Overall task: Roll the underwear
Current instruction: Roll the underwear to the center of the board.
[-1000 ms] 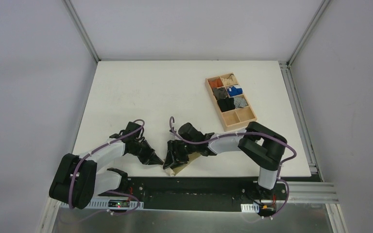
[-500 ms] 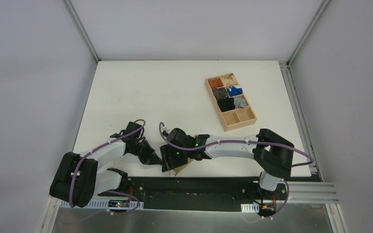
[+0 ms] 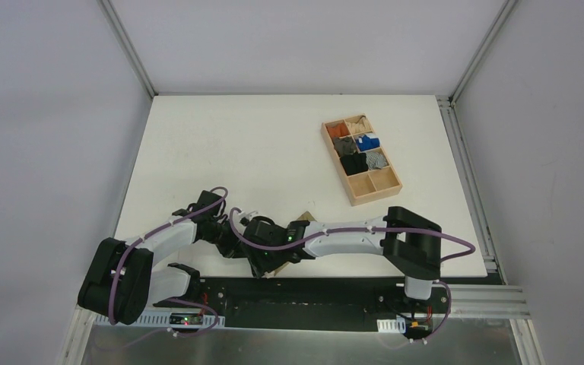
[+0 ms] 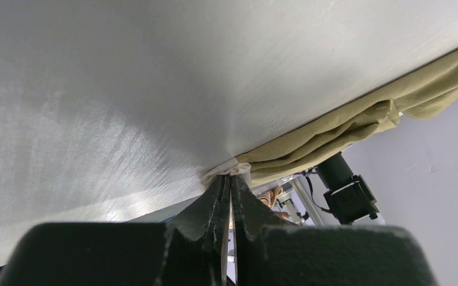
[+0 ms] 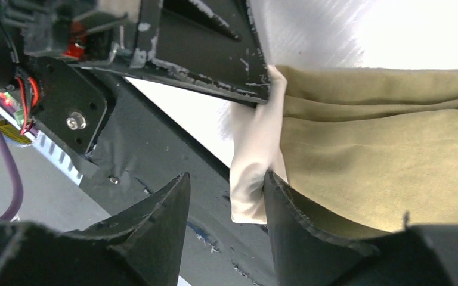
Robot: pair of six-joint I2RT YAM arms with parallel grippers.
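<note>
Top external view: showing the worktop (image 3: 274,144), both arms crowding its near edge. Lying under the right arm and mostly hidden, the underwear (image 3: 275,267), overhanging that edge.

Running long and narrow away from the left tool (image 4: 229,182), up and to its right slanting inward from the worktop's edge, as a folded olive band (image 4: 346,128). Pinching the cream waistband (image 4: 226,171) at its very tip, jaws pressed together with cloth between.

Standing partly open just beside the left one, the right tool (image 5: 226,196), gripping nothing; the waistband's loose corner (image 5: 253,173) sitting between its fingers, touching one, the olive cloth stretching off to its right. Judging both tools to be at the same end, rolling along that axis.
</note>
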